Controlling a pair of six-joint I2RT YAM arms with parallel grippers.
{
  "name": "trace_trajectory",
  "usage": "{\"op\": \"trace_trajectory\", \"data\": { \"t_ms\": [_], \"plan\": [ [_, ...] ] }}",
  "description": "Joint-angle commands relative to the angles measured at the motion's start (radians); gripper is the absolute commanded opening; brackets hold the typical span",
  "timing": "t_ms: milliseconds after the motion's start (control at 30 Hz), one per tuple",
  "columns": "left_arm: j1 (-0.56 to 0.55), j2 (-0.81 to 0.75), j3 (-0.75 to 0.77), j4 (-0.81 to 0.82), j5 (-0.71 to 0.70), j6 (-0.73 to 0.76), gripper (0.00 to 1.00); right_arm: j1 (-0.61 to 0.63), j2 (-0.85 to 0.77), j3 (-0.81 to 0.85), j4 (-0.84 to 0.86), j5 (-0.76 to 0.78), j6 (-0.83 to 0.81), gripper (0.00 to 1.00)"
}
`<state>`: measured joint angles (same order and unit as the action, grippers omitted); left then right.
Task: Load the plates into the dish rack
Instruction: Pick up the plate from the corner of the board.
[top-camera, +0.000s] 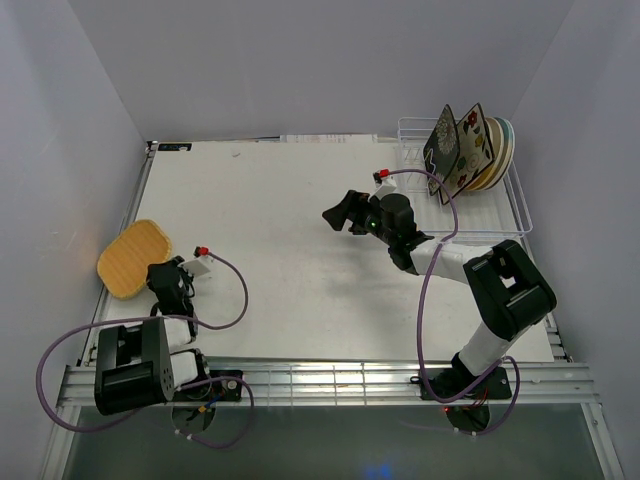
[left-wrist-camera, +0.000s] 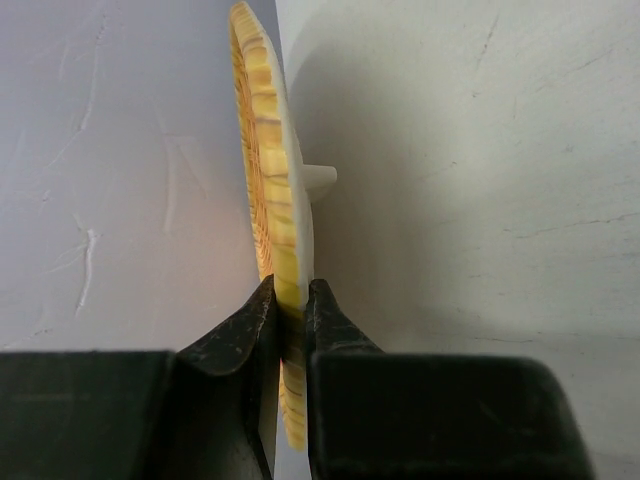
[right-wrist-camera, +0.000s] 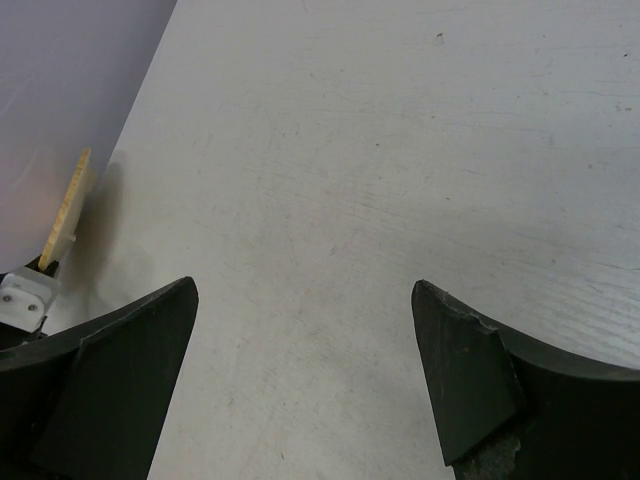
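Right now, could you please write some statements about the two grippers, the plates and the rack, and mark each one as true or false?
1. The left gripper is shut on the rim of the orange-yellow plate. True.
2. The right gripper holds a plate. False: it is open, with only the bare table between its fingers.
3. The dish rack is empty. False: several plates stand in it, among them the black floral plate.
4. The orange-yellow plate is outside the dish rack, at the left side of the table. True.
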<state>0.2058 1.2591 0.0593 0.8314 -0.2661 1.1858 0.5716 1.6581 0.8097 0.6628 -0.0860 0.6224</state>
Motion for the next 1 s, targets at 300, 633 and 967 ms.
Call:
{"op": "trace_trajectory", "data": {
  "t_ms": [300,633,967],
  "plan": [
    [-0.038,-0.297,0.047,-0.070,0.024,0.066,0.00,0.005,0.003,0.025,0.075,-0.058,0.000,0.93],
    [-0.124,-0.441,0.056,-0.158,0.221,-0.067,0.00,0.005,0.019,0.060,0.060,-0.179,0.049,0.95],
    [-0.361,-0.411,0.079,-0.155,0.301,-0.199,0.00,-0.004,0.029,0.052,0.142,-0.314,0.123,0.95]
  ]
}}
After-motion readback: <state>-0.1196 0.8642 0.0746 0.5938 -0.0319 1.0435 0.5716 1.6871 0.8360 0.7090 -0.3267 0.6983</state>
